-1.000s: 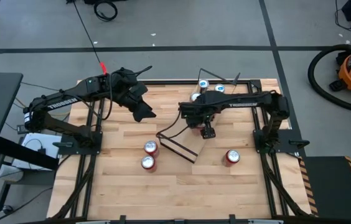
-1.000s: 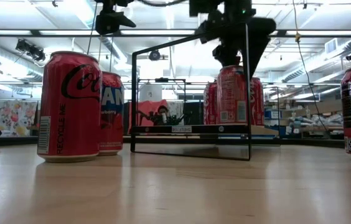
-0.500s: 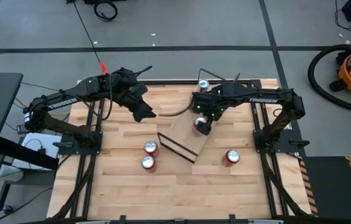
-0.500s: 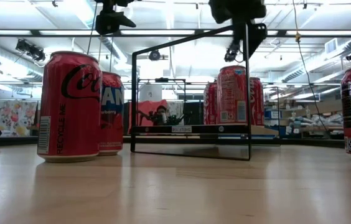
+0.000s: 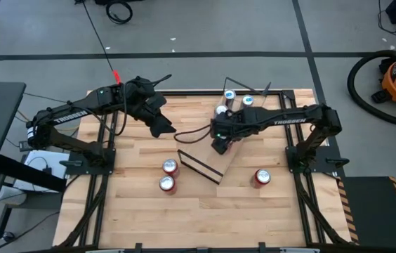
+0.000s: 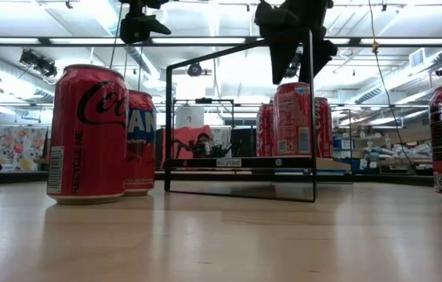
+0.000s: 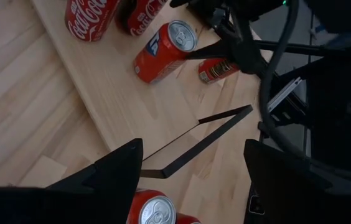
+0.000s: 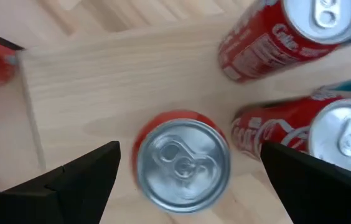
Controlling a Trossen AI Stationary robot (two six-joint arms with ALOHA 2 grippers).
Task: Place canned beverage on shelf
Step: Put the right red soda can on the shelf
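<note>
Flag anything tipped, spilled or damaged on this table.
Nothing stands out. The four cans on the shelf stand upright, as do the pair of loose cans and the single can. The right hand hangs open above the newest shelf can.

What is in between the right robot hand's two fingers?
In the right wrist view, a red can stands on the shelf between the open right gripper fingers, untouched.

High view: overhead, straight down, far, whole desk (image 5: 205, 211) and both arms in frame. Low view: desk-top height, level across the boards, close to nearest can (image 6: 88, 133), room behind. Left wrist view: angled down on shelf (image 7: 101, 81) from some way off. Right wrist view: straight down, very near (can top (image 8: 180, 163) fills centre). All four share shelf.
</note>
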